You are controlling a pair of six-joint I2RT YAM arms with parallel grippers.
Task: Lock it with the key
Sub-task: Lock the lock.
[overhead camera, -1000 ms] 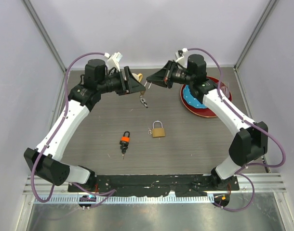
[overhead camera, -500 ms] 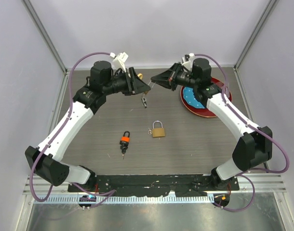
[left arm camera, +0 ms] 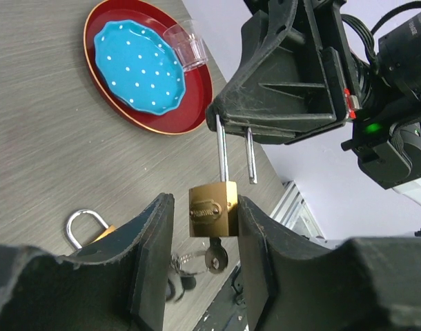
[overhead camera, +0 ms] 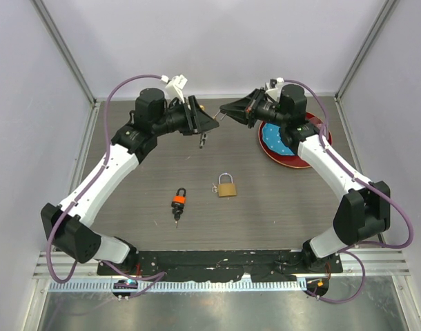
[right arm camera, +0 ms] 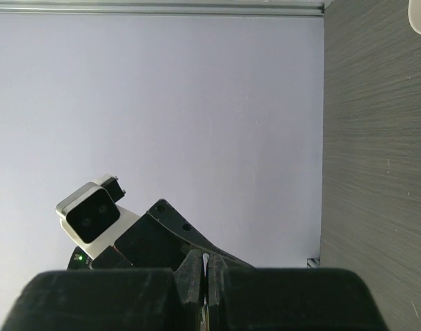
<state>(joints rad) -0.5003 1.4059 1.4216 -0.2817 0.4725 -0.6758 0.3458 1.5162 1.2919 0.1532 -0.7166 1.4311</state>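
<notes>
A brass padlock (left arm camera: 212, 210) hangs in the air by its open shackle (left arm camera: 223, 148), one leg out of the body. My right gripper (left arm camera: 231, 118) is shut on the shackle's top; in its own view its fingers (right arm camera: 197, 269) press together on a metal sliver. A key (left arm camera: 215, 256) sits in the padlock's bottom with a ring dangling (overhead camera: 202, 141). My left gripper (left arm camera: 200, 207) is open around the body: its right finger touches it, with a narrow gap at its left finger (left arm camera: 155, 234). From above, both grippers (overhead camera: 209, 125) (overhead camera: 224, 109) meet over the table's far middle.
A second brass padlock (overhead camera: 226, 186) and a black-and-orange padlock (overhead camera: 179, 201) with keys lie mid-table. At the far right, a red plate (overhead camera: 304, 160) holds a blue dotted dish (overhead camera: 276, 141), with a clear glass cup (left arm camera: 185, 45) at its rim.
My left gripper has moved right to meet the right gripper, and its jaws have narrowed around the padlock body. The right gripper rose slightly, still holding the shackle.
</notes>
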